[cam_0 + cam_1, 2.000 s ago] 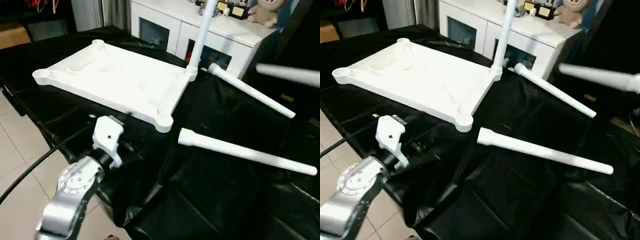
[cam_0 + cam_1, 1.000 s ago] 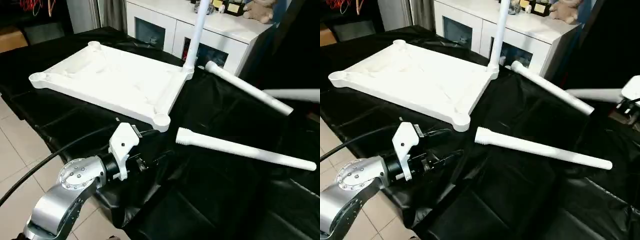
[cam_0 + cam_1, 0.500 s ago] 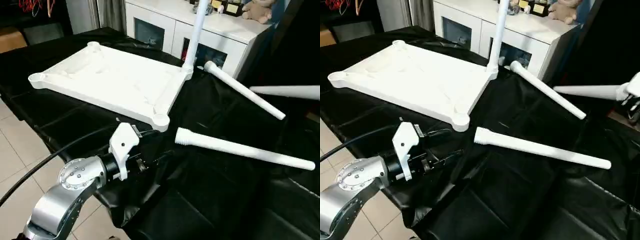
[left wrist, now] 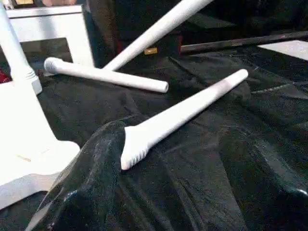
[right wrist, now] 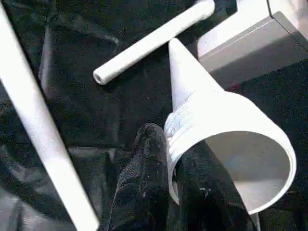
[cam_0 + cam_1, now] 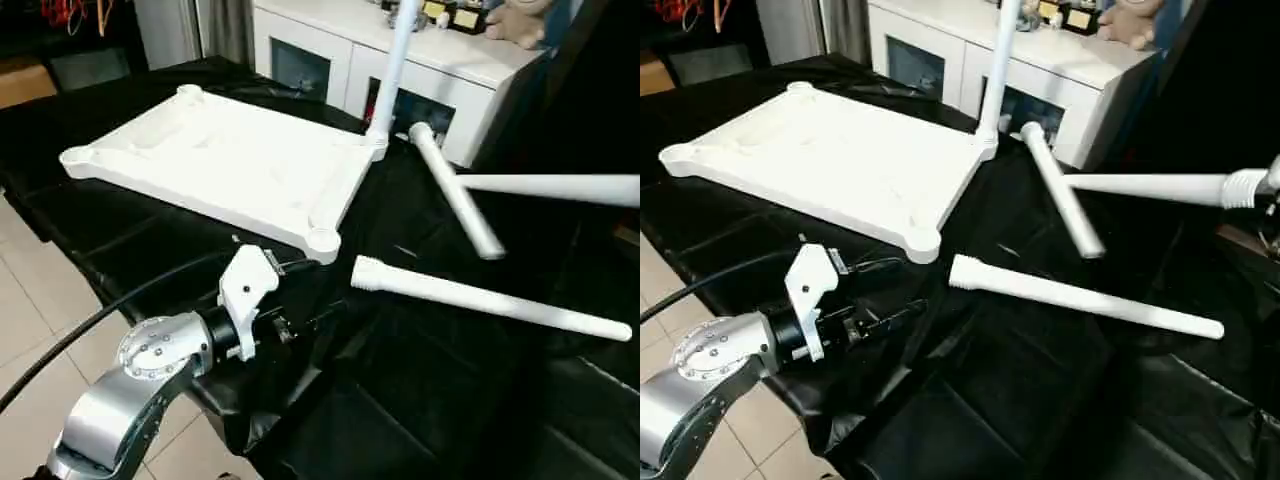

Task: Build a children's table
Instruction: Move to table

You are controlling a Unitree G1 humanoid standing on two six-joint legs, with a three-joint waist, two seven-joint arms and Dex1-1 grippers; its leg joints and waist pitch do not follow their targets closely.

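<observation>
The white tabletop (image 6: 220, 160) lies underside up on black cloth, with one leg (image 6: 392, 70) standing upright in its far right corner socket. Two loose legs lie on the cloth to its right, one slanting at the back (image 6: 450, 190) and one nearer (image 6: 490, 300). A further leg (image 6: 560, 188) hangs level in the air with its thin end over the back one. My right gripper (image 5: 171, 149) is shut on the rim of its wide threaded end. My left gripper (image 6: 902, 318) hovers open and low near the tabletop's near corner, pointing at the nearer leg (image 4: 183, 113).
A white cabinet (image 6: 440, 70) with glass doors stands right behind the table, with a plush toy (image 6: 515, 20) on top. The black cloth hangs over the table's near edge down to a tiled floor (image 6: 30, 320). A black cable trails from my left forearm.
The held leg has moved left, its thin end now over the back loose leg. That loose leg's thin end has swung left and nearer. My left arm has moved toward the nearer leg.
</observation>
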